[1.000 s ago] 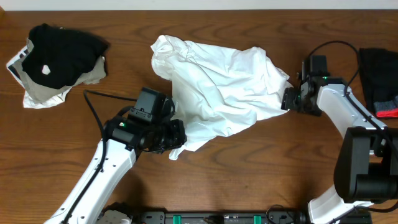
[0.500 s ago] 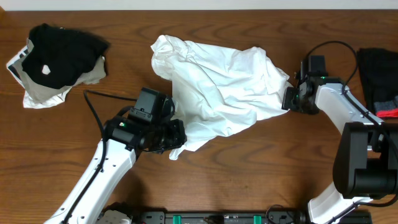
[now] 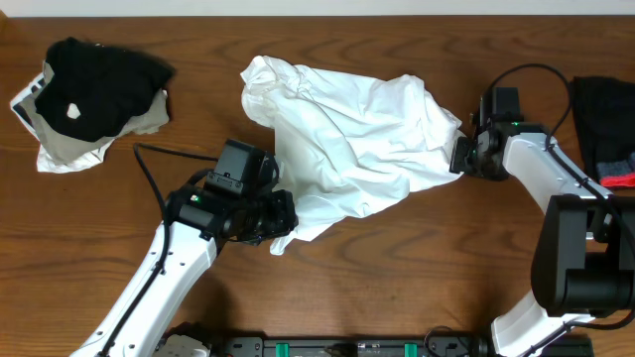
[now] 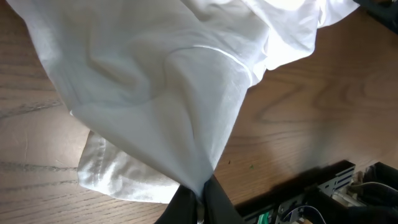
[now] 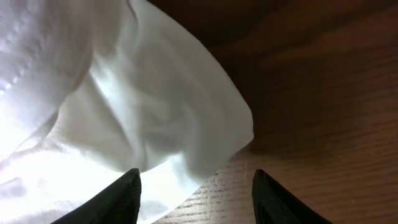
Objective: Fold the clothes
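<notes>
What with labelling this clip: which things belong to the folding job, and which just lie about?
Job: white T-shirt; left gripper, fingers shut on it; right gripper, fingers open at its edge.
Lying about: black garment with white spot; black garment with red trim.

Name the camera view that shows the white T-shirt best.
Overhead: the whole crumpled white T-shirt lies fully in frame. The left wrist view shows only a stretch of cloth pinched in the left gripper. The right wrist view shows just one corner, at the open right gripper.
</notes>
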You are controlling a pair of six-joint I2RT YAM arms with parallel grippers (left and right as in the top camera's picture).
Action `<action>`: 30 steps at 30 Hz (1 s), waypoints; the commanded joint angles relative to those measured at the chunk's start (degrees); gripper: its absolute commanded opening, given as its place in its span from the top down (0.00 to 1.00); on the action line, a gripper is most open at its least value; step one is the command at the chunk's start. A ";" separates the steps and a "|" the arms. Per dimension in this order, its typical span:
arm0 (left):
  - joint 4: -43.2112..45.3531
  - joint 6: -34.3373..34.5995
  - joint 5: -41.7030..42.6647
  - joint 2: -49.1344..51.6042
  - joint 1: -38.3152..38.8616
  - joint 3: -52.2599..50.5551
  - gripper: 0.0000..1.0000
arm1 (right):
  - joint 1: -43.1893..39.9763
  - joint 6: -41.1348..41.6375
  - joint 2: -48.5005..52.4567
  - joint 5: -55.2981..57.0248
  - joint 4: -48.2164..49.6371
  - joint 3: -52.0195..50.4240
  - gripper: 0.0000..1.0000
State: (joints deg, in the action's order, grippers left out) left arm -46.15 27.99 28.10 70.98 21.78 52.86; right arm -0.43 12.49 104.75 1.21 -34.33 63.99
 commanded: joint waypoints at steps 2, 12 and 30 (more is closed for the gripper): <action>-0.07 -1.44 -0.46 -0.26 -0.35 0.81 0.94 | -0.15 -0.39 0.44 -0.11 0.72 -0.26 0.43; -0.09 -2.29 -0.46 -0.26 -0.35 0.79 0.94 | -0.15 -0.39 1.57 0.96 0.50 -0.26 0.41; -0.11 -3.13 -0.48 -0.26 -0.35 0.79 0.94 | -0.39 -0.33 1.57 4.37 -0.04 -0.24 0.33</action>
State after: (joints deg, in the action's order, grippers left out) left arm -46.17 26.46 28.10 70.98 21.78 52.86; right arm -0.43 12.49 105.73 3.62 -34.00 63.96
